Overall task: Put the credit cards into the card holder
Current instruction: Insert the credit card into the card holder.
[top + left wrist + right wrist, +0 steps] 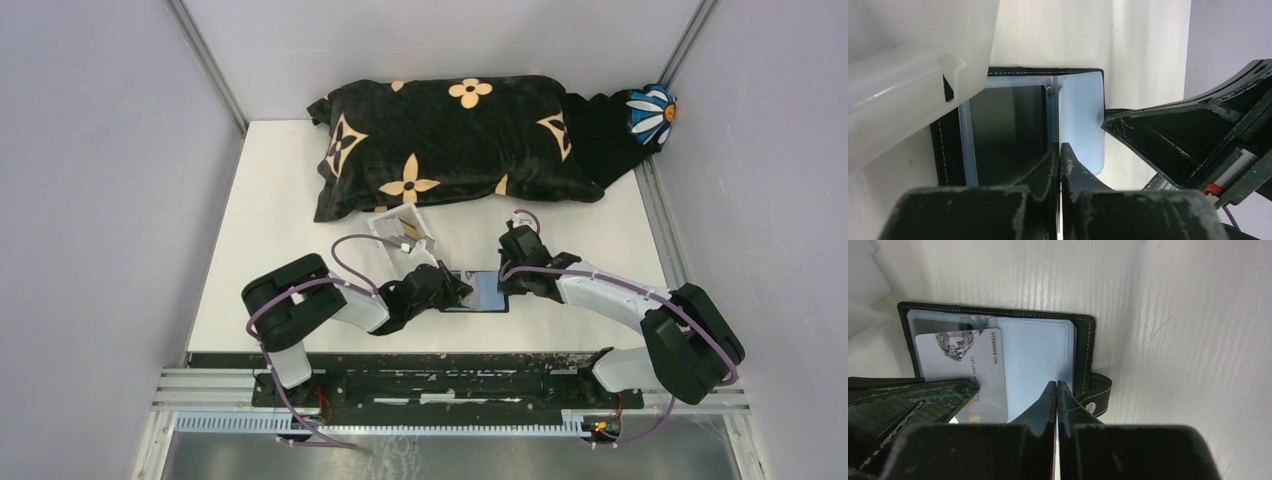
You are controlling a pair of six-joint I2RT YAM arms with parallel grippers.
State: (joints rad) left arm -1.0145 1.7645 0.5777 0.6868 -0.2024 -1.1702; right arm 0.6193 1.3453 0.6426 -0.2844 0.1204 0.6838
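The black card holder [487, 293] lies open on the white table between my two grippers. It also shows in the right wrist view [1083, 350] and the left wrist view [948, 150]. A silver-grey credit card [965, 365] lies over its left half, top edge at a pocket. My left gripper [452, 290] [1060, 146] is shut on that card's near end, and the card shows edge-on between the jaws. My right gripper [512, 272] [1056, 384] is shut at the near edge of the light blue plastic sleeve [1035, 360], apparently pinching a leaf. Other cards are in the box behind the left gripper.
A clear acrylic box [405, 232] stands tilted just behind the left gripper and shows as a frosted wall in the left wrist view [908, 75]. A black flowered pillow [450, 140] fills the back of the table. A blue-and-white flower item [650, 112] sits at the back right corner.
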